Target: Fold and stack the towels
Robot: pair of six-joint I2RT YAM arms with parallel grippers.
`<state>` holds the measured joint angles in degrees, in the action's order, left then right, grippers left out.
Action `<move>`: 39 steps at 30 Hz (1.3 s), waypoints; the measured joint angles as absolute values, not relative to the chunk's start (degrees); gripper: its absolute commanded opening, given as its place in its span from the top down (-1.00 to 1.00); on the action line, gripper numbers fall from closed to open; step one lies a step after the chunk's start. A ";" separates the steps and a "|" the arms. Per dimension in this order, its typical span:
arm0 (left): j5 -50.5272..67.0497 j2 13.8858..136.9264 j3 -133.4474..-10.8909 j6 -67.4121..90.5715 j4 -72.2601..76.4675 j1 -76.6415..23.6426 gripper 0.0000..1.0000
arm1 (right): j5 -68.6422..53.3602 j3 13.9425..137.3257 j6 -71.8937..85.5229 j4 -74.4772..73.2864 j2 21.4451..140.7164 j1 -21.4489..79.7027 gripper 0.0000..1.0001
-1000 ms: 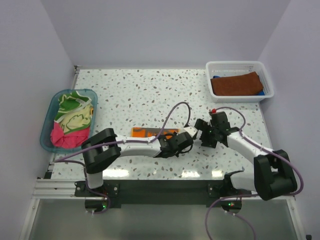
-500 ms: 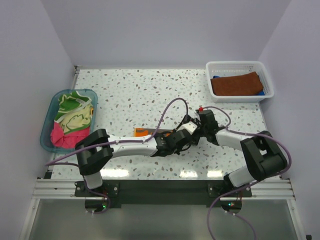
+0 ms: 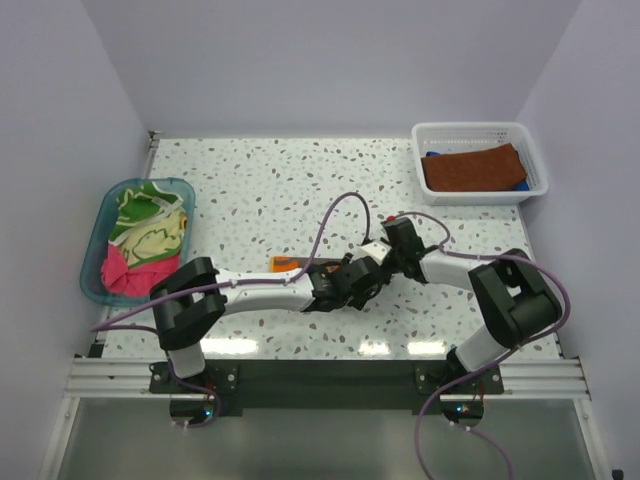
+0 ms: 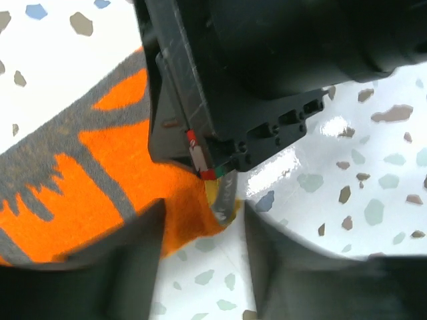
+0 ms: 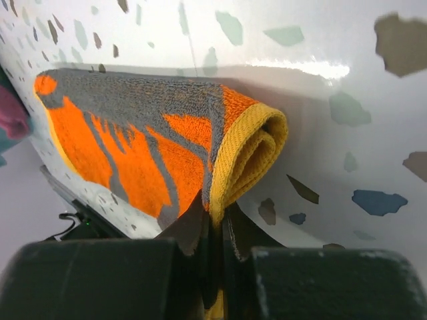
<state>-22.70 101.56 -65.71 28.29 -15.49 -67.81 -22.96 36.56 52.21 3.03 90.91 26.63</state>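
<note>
Right gripper (image 5: 212, 223) swung in and pinched shut on the yellow-hemmed fold of the orange-grey towel (image 5: 133, 143), which lies near-centre on the speckled table (image 3: 250, 190) with its long axis running leftward, while the left gripper (image 4: 200, 243) has half-parted, the towel below its fingers.

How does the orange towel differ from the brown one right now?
The orange towel lies on the table, its yellow hem pinched by the right gripper; the brown towel sits in the white basket, untouched. The orange one has grey blotches; the brown one looks plain. Both are small soft cloths.
</note>
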 measured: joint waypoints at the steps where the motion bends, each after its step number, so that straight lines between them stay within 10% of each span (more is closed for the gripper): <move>1: -22.59 101.49 -65.71 28.51 -15.53 -67.51 -0.36 | -22.33 37.91 51.09 0.93 90.91 26.61 1.00; 5: -21.58 99.31 -65.47 29.89 -15.73 -64.75 -1.00 | -19.75 44.75 45.76 -6.31 91.29 25.54 1.00; 24: -19.42 68.38 -54.11 23.97 -23.42 -21.58 -1.00 | 6.37 115.72 5.48 -45.34 116.20 8.03 1.00; 39: -22.83 74.15 -50.00 20.34 -22.79 -17.47 -1.00 | 18.59 125.84 -14.26 -43.33 128.27 -4.71 1.00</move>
<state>-22.83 74.15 -50.00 20.34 -22.79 -17.47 18.59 125.84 -14.26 -43.33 128.27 -4.71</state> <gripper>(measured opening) 0.997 0.056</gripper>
